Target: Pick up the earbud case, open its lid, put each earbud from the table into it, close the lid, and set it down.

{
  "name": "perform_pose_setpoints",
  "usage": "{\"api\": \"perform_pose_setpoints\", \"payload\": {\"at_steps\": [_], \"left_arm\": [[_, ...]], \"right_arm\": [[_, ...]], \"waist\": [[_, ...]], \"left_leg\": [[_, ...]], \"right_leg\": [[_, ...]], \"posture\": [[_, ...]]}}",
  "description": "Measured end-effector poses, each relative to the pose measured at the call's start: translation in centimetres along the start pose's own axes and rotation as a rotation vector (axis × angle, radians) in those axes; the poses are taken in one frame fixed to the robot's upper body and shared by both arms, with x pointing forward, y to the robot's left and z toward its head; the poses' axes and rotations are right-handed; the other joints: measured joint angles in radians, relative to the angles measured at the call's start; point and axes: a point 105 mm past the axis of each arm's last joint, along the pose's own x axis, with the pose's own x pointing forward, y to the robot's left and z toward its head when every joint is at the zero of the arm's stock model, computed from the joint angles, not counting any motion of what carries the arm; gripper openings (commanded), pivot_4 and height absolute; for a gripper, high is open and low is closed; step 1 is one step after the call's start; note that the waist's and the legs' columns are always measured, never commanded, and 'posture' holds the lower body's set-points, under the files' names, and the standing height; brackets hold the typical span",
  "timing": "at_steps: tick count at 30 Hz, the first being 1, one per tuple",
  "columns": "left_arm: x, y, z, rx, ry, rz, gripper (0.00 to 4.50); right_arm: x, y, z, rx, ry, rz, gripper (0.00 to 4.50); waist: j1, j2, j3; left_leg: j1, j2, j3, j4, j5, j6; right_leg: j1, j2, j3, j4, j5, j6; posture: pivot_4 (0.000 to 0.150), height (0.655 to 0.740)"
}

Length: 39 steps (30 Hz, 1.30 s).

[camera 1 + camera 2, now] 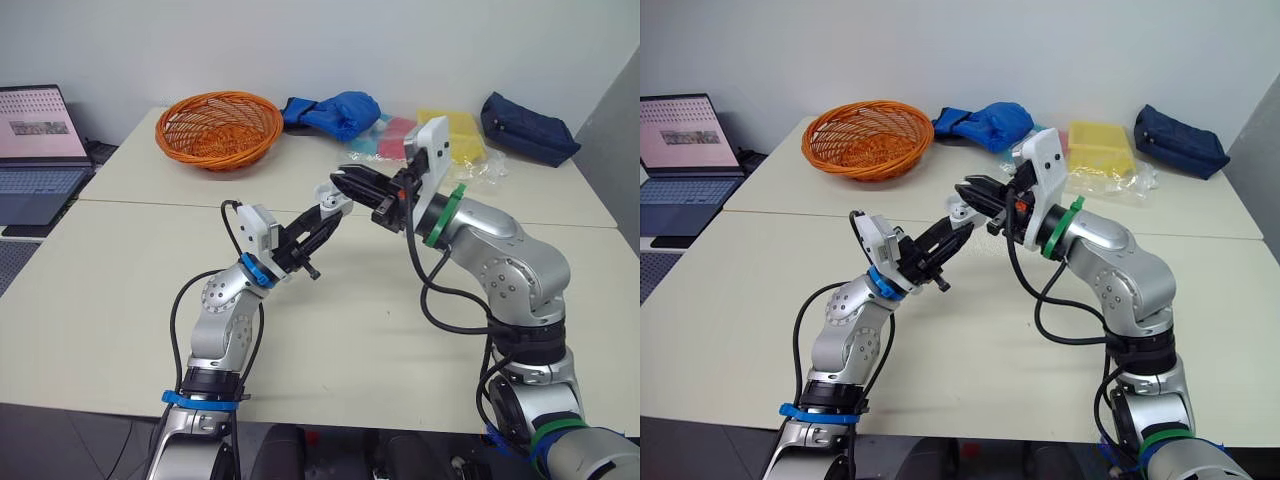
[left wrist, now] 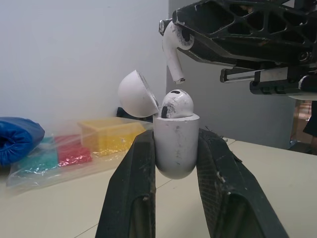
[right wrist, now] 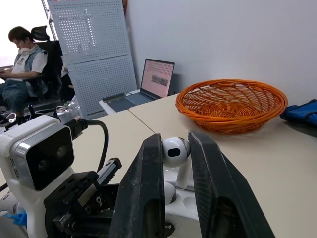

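Above the worktop [image 1: 380, 330], left tool [image 1: 333, 214] clamps the open earbud case [image 2: 176, 148], 1 earbud [image 2: 177, 104] inside; right tool [image 1: 347, 180] pinches the other earbud [image 2: 172, 47] just above.

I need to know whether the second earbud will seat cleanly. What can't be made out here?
- Empty slot of the earbud case: left wrist view, behind the seated earbud and the rim.
- Head of the held earbud: left wrist view, partly covered by the right tool.
- Stem-to-slot alignment: eye views, too small.

Table [image 1: 350, 330]: wicker basket [image 1: 219, 128], blue bag [image 1: 335, 112], plastic packets [image 1: 455, 135], navy pouch [image 1: 527, 128].
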Motion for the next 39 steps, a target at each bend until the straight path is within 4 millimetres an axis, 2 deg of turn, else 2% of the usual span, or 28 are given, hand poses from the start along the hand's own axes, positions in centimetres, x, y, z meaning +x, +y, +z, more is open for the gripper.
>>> {"api": "perform_pose_setpoints", "payload": {"at_steps": [7, 24, 30, 36, 39], "left_arm": [[0.1, 0.0, 0.1, 0.003, -0.003, -0.003, 0.77], [0.3, -0.2, 0.0, -0.009, -0.011, -0.003, 0.77], [0.4, -0.2, 0.1, -0.009, -0.016, -0.008, 0.77], [0.6, -0.3, 0.2, -0.010, -0.024, -0.012, 0.77], [0.8, -0.3, 0.4, -0.006, -0.029, -0.019, 0.77]], "right_arm": [[-0.3, -1.1, -1.2, -0.006, 0.031, -0.048, 0.38], [-0.3, -1.2, -1.7, -0.027, 0.048, -0.057, 0.38], [-0.4, -1.4, -2.1, -0.022, 0.059, -0.070, 2.33], [-0.6, -1.6, -1.9, -0.019, 0.050, -0.077, 2.33], [-0.9, -1.8, -1.0, 0.025, 0.005, -0.073, 2.33]], "waist": [[0.000, 0.000, 0.000], [0.000, 0.000, 0.000], [0.000, 0.000, 0.000], [0.000, 0.000, 0.000], [0.000, 0.000, 0.000]], "left_leg": [[0.000, 0.000, 0.000, 0.000, 0.000, 0.000], [-0.003, 0.000, 0.000, 0.000, 0.000, 0.000], [-0.003, 0.000, 0.000, 0.000, 0.000, 0.000], [-0.003, 0.000, 0.000, 0.000, 0.000, 0.000], [-0.003, 0.000, 0.000, 0.000, 0.000, 0.000]], "right_leg": [[0.000, 0.000, 0.000, 0.000, 0.000, 0.000], [-0.003, 0.000, 0.000, 0.000, 0.000, 0.000], [-0.003, 0.000, 0.000, 0.000, 0.000, 0.000], [-0.003, 0.000, 0.000, 0.000, 0.000, 0.000], [-0.003, 0.000, 0.000, 0.000, 0.000, 0.000]], "posture": [[0.150, 0.7400], [0.150, 0.7400], [0.150, 0.7400], [0.150, 0.7400], [0.150, 0.7400]]}}
